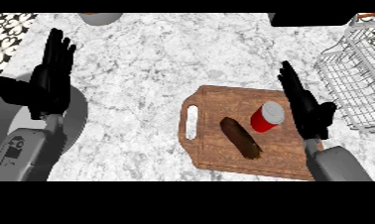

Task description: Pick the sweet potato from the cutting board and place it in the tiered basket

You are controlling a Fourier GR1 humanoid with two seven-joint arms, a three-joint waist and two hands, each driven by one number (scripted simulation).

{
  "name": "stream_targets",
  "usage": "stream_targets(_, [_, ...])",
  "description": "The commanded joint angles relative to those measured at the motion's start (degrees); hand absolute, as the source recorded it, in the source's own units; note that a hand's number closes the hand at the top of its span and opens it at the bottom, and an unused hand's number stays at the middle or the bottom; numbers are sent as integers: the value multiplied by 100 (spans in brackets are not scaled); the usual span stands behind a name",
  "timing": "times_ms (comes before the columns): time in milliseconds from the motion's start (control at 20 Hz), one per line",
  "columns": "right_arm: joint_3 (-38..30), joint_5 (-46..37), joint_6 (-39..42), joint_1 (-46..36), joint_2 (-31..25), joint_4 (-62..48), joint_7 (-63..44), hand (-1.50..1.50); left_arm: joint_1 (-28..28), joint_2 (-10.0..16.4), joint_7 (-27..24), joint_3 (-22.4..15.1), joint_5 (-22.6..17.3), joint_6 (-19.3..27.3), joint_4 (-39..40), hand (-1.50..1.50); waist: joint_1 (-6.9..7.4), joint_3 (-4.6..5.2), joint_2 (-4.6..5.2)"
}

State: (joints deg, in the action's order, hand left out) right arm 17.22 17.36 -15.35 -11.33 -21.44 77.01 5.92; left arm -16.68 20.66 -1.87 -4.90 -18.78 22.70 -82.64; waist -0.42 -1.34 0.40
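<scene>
A dark brown sweet potato (241, 138) lies slantwise on the wooden cutting board (216, 158), near its middle. Just right of it on the board is a red can (267, 117) with a silver lid. My right hand (307, 106) hangs over the board's right edge, fingers straight and pointing away from me, holding nothing, a short way right of the can. The wire tiered basket (351, 77) stands at the right edge of the counter. My left hand (53, 72) rests open at the far left, fingers up.
A grey bowl-like object (100, 18) shows at the counter's far edge, left of centre. A dark box (307, 19) sits at the top right beside the basket. Marble counter stretches between my left hand and the board.
</scene>
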Motion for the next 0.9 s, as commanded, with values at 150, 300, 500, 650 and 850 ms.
stream_targets(150, [567, -1526, -192, -783, -779, 1270, 581, 150, 917, -14, 191, -574, 378, -106, 488, 0, 25, 174, -150])
stream_targets(300, [-261, -2600, -1320, -951, -1728, 852, 305, 150, 1279, -21, 382, -700, 391, -114, 749, 0, -416, 257, -229])
stream_targets(500, [-316, -2174, -2352, -637, -362, 2055, 101, -150, 1591, -85, 473, -978, 489, -184, 484, 0, -111, 141, -117])
stream_targets(650, [121, -2365, -2175, 229, -545, 3072, 313, -150, 1879, -317, 245, -1160, 652, -5, 382, 0, -175, 142, -122])
stream_targets(850, [690, -3105, -2005, 966, -1100, 3627, -261, -150, 1795, -322, 304, -1130, 697, 40, 448, 0, -244, 158, -113])
